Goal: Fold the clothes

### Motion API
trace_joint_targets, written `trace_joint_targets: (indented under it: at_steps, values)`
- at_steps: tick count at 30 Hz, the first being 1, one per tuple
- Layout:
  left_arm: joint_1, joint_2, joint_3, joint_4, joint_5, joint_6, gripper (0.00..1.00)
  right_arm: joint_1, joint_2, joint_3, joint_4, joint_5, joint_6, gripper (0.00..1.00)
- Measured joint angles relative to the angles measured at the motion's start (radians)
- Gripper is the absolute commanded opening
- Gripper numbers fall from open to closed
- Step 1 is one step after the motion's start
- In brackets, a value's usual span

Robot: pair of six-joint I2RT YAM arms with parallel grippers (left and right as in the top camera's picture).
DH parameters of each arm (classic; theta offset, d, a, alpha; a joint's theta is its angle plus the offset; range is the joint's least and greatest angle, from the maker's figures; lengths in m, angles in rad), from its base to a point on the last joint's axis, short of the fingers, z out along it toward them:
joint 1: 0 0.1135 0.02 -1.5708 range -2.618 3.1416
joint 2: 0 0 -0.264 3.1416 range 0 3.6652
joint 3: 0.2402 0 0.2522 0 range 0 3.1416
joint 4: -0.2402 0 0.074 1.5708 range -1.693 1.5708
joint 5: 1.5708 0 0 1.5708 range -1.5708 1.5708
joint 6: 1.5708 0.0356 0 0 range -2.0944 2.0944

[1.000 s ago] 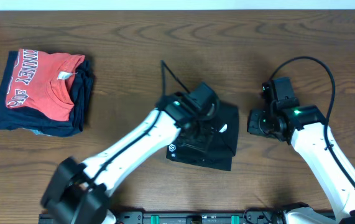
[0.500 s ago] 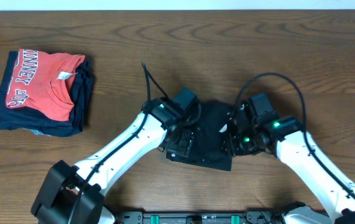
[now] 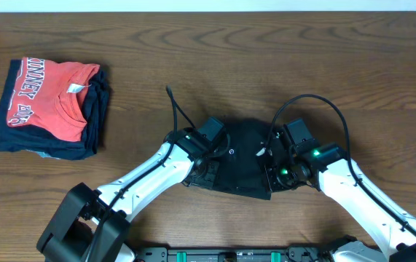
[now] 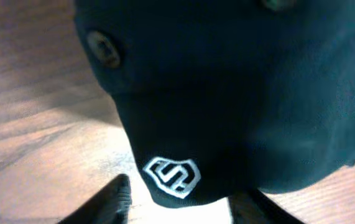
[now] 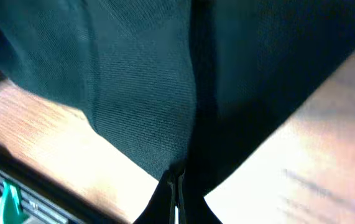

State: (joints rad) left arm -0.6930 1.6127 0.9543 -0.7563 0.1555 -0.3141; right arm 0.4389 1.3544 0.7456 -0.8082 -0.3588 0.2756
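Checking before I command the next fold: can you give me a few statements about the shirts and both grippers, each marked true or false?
1. The red T-shirt lies on top of the navy garments. True.
2. The black T-shirt lies spread out flat. False: it is a compact folded bundle.
3. The left gripper has its fingers apart, with the white logo corner between them. True.
4. The right gripper hovers over the red T-shirt. False: it is at the black T-shirt's right edge.
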Motion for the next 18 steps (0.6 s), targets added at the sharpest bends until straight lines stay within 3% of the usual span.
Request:
trace_joint_targets:
  at_steps: [3,8,9,11,14,18]
  values:
    - [0.0,0.0,0.0,0.001,0.0,0.009,0.27,0.0,-0.004,0.025,-0.114,0.027,0.016,0.01]
    - [0.0,0.0,0.0,-0.003,0.004,0.021,0.19,0.0,-0.031,0.082,-0.309,0.114,0.101,0.01]
    - [0.0,0.0,0.0,-0.004,0.005,0.023,0.19,0.0,-0.033,0.084,-0.323,0.123,0.113,0.02]
    - [-0.001,0.0,0.0,-0.007,0.006,0.023,0.19,0.0,-0.034,0.085,-0.332,0.138,0.132,0.32]
    - [-0.001,0.0,0.0,-0.024,0.002,0.023,0.2,0.0,-0.034,0.085,-0.336,0.175,0.153,0.32]
    - [-0.001,0.0,0.0,-0.082,0.001,0.035,0.28,-0.001,-0.034,0.085,-0.332,0.243,0.188,0.3]
